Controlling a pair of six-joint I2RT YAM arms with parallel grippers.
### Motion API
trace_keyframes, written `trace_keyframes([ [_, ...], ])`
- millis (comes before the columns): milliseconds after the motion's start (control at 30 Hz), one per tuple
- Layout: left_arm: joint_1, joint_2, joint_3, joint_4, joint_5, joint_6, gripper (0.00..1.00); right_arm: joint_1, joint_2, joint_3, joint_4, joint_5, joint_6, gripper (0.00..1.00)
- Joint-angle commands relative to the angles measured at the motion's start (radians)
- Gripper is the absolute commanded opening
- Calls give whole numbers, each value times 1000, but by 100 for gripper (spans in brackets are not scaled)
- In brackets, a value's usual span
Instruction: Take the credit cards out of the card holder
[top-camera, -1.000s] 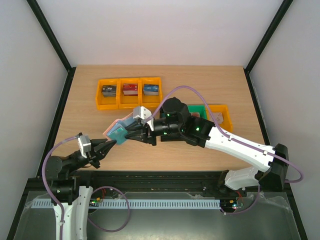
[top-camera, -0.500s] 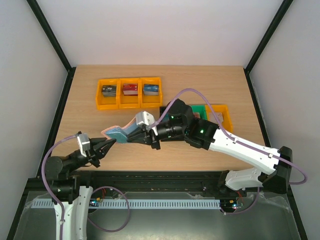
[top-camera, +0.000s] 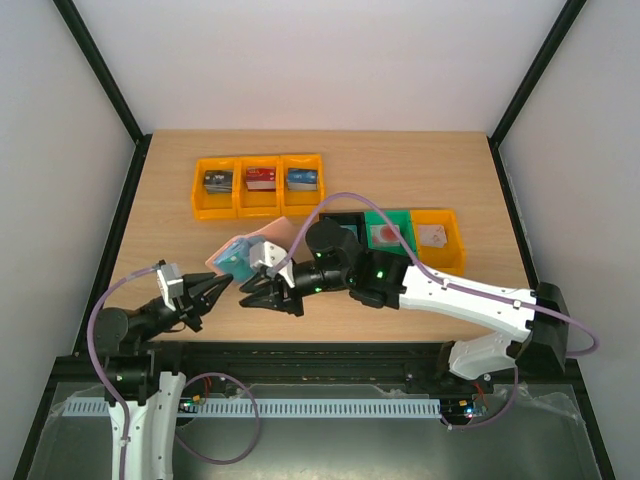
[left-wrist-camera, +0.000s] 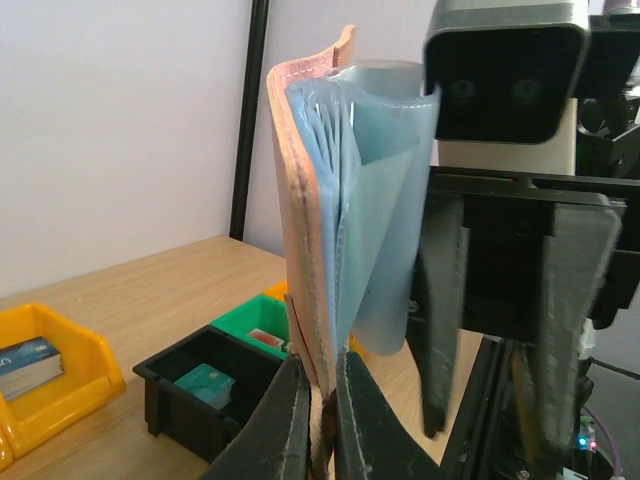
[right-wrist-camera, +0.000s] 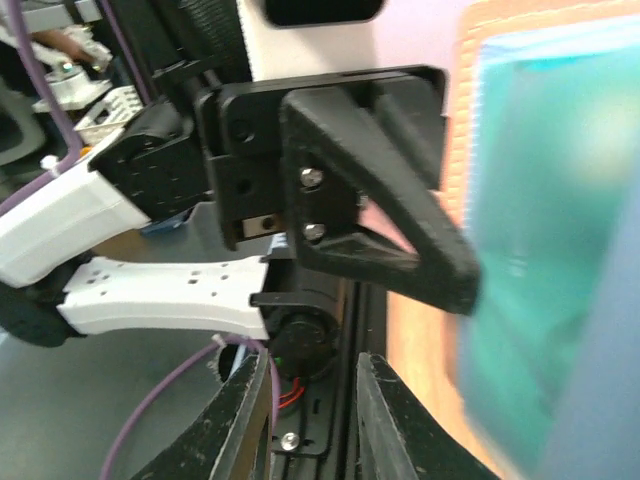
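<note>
Above the bench (top-camera: 420, 170), card holder (left-wrist-camera: 310, 200): light, floppy, slick-sleeved; left jaws pinch one edge, right jaws spread, empty; I'd grip the teal card (right-wrist-camera: 510, 330) edgewise

black-and-white arms (top-camera: 450, 290), purple cables (top-camera: 345, 195)
</note>
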Motion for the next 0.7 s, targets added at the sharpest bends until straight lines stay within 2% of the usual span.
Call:
trace_keyframes([
  [0, 0, -25, 6, 24, 14, 3, 2, -2, -72, -36, 88, 101, 34, 25],
  [133, 0, -25, 5, 23, -22, -12, 2, -3, -137, -81, 107, 114, 31, 29],
  [233, 0, -28, -3, 24, -64, -48, 2, -7, -170, -97, 101, 267, 61, 32],
  [300, 2, -28, -7, 7, -105, -104, 2, -18, -178, -106, 100, 408, 112, 38],
  [433, 39, -13, 7, -127, -154, -243, 2, -73, -198, -142, 95, 623, 254, 40],
  [533, 56, 3, 10, -250, -199, -278, 2, -126, -204, -176, 70, 712, 341, 40],
  [667, 81, 4, -73, -273, -259, -326, 2, -182, -203, -193, 17, 750, 407, 43],
])
